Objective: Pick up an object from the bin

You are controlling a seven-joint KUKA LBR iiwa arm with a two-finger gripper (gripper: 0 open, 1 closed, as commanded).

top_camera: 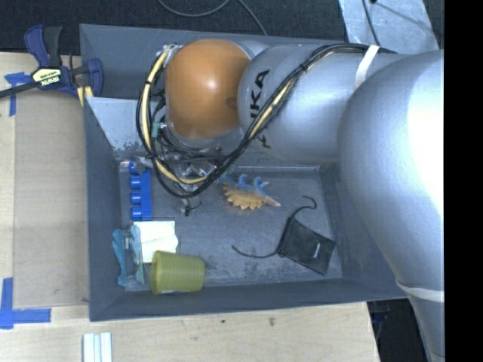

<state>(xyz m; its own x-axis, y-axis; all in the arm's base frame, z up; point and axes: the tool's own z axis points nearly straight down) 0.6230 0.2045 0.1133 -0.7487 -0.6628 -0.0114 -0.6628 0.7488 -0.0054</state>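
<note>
- The gripper (188, 199) hangs below the arm's orange dome cover (205, 87), low in the left half of the grey metal bin (102, 225). Cables and the wrist hide its working end, so whether it is wide, narrow or holding anything cannot be told.
- Nothing is seen in its grasp. Its tip stands over bare bin floor, between two things.
- Just to its left, a blue studded plastic brick (139, 190) lies lengthwise near the left wall.
- Just to its right, a tan toy animal with blue spines (247, 195) lies on the floor, apart from the tip.
- Well apart, toward the right front, lies a black flat pouch with a thin cord (306, 246).
- A small heap sits in the front left corner. In it, an olive-green plastic cup (178, 272) lies on its side and touches a white folded cloth (156, 237), with a pale blue clear plastic piece (124, 259) beside both.
</note>
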